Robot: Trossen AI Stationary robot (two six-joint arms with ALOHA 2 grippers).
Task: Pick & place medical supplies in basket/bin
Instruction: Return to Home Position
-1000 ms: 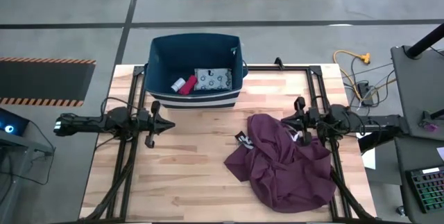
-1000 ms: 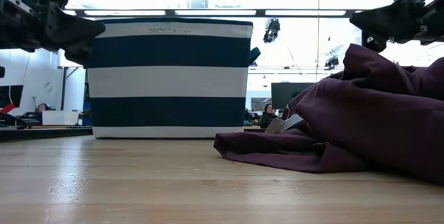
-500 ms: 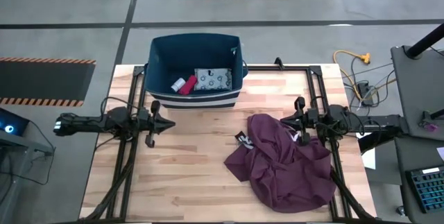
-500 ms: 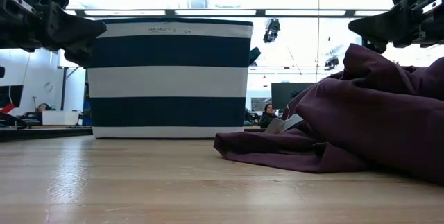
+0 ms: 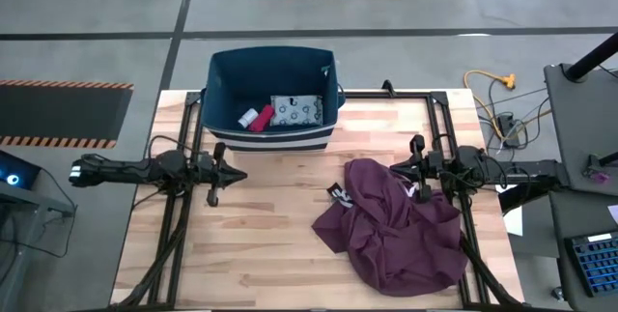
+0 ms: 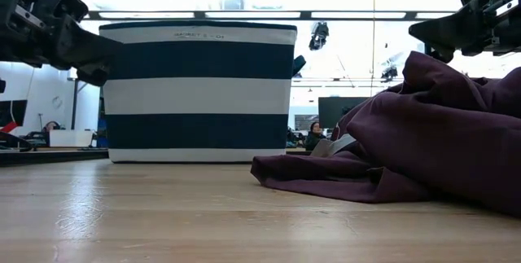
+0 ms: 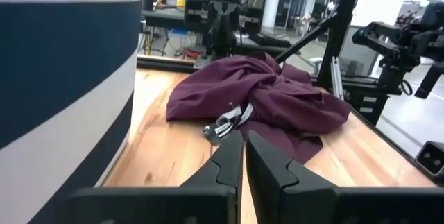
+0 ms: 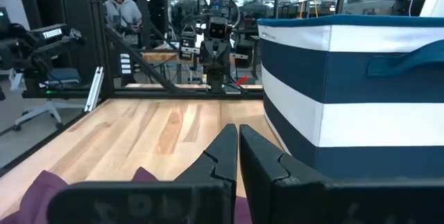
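Note:
The dark-blue bin point(image 5: 216, 72) with white stripes stands at the table's far edge, left of centre; it also shows in the low view point(image 6: 199, 92). Inside lie the pale-blue dotted packet point(image 5: 295, 111), the red oblong piece point(image 5: 262, 119) and a white cylinder point(image 5: 248, 117); a second cylinder does not show. My left gripper point(image 5: 239, 174) hovers shut, near and left of the bin, pointing toward the table's right. My right gripper point(image 5: 394, 167) hovers shut above the maroon cloth's point(image 5: 396, 225) far edge, pointing left. Both touch nothing.
The maroon cloth lies heaped on the table's right half, a pale tag point(image 7: 225, 121) at its left edge. Black frame rails point(image 5: 183, 215) run along both sides of the table. Bare wood point(image 5: 261, 254) lies in the near left. A person point(image 8: 121, 5) stands beyond the table.
My left gripper has sunk a little beside the bin. The right arm, the cloth and the bin stay where they were.

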